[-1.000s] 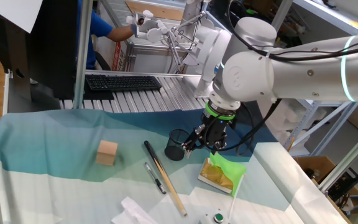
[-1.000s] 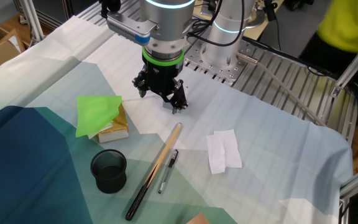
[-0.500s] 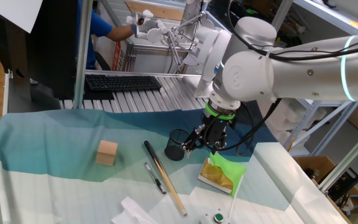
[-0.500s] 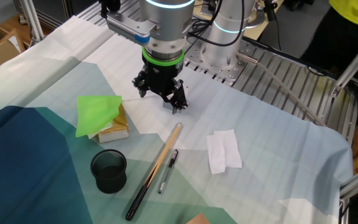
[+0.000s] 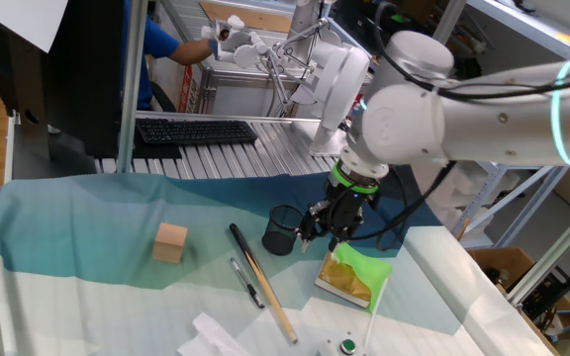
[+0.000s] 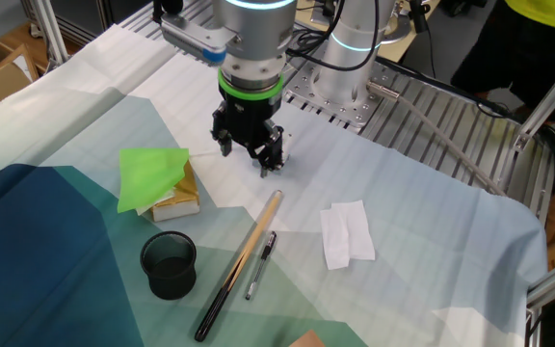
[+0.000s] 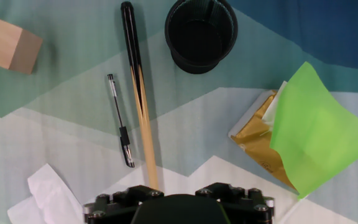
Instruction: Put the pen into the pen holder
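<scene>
We see a counter [image 7: 55, 155] draped in matt, creased cloth. The pen [image 7: 119, 120] looks like glossy plastic, clear along the barrel, dark at the grip. The pen holder [image 7: 201, 34] is matt black mesh. The stick [image 7: 140, 93] and cube [image 7: 8, 43] are smooth wood; the green sheet [image 7: 319, 137] looks like matt paper over shiny gold foil [image 7: 260, 140].

pen [image 7: 119, 119]: lies flat on the worktop [image 7: 191, 124], just left of the stick [image 7: 139, 87] and along it, not touching
pen holder [image 7: 201, 33]: stands upright, right of the stick's top end
block [image 7: 8, 43]: far left, well apart from the pen
box [image 7: 263, 142]: right side, below the pen holder
sheet [image 7: 316, 130]: lies on the box
tissue [image 7: 50, 193]: lies below the pen
</scene>
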`<state>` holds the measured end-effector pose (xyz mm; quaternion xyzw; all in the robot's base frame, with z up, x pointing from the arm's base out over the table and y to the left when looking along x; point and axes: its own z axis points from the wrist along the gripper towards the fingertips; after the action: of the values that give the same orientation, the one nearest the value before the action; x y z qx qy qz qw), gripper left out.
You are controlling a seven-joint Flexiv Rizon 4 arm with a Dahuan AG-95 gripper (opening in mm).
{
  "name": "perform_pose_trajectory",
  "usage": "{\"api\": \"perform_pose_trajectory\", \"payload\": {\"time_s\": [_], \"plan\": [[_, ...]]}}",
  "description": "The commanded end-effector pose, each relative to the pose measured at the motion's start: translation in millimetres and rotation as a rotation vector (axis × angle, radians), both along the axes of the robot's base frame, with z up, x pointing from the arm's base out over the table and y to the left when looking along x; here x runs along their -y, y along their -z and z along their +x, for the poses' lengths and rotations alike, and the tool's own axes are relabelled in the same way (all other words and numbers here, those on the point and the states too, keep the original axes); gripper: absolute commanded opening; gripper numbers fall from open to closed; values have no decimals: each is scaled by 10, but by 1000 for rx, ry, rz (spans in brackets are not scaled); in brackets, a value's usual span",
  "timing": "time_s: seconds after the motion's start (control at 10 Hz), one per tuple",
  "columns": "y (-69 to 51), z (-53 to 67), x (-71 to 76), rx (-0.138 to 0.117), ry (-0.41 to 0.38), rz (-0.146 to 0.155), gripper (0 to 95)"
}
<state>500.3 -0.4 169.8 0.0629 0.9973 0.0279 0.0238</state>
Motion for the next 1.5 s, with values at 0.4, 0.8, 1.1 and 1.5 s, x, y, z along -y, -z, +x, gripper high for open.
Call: {"api": "perform_pose_trajectory", "payload": {"time_s": [0.4, 0.8, 1.1, 1.5], "plan": [[4, 0, 4, 27, 66, 19, 0], [11, 3, 1, 6, 59, 20, 0], [30, 11, -14, -15, 55, 24, 0], [-27, 112, -200, -34, 90, 23, 0]]}}
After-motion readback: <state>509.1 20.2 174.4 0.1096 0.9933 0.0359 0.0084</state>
